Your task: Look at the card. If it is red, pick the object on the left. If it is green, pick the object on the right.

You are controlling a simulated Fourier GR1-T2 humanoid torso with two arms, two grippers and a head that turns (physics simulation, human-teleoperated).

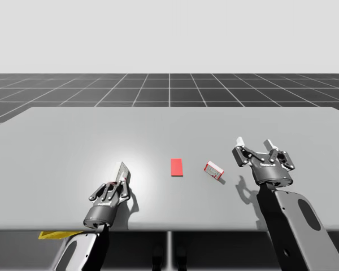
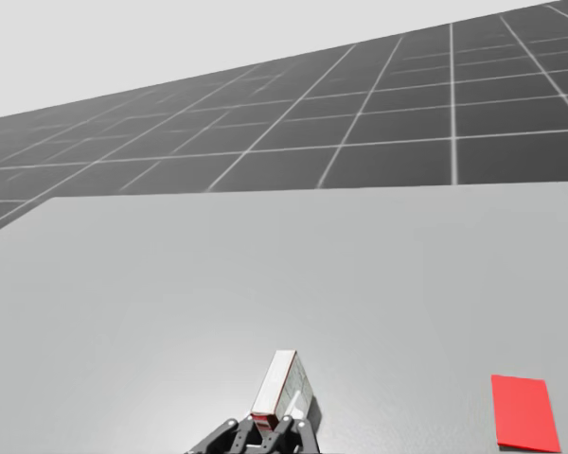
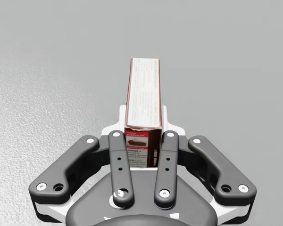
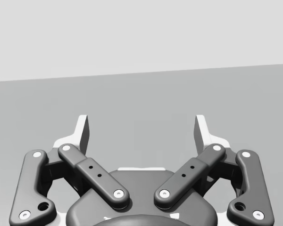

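Observation:
A red card lies flat at the table's middle, also seen as the red card in the head view. Left of it a thin red-and-white box stands on its narrow edge, and my left gripper is shut on its near end. In the left wrist view the box sticks out ahead from between the fingers of my left gripper. A small red-and-white box lies right of the card. My right gripper hovers open to the right of that box, with nothing in my right gripper.
The grey table stretches wide behind and beside the objects. A yellow object pokes out below the table's front edge near my left arm.

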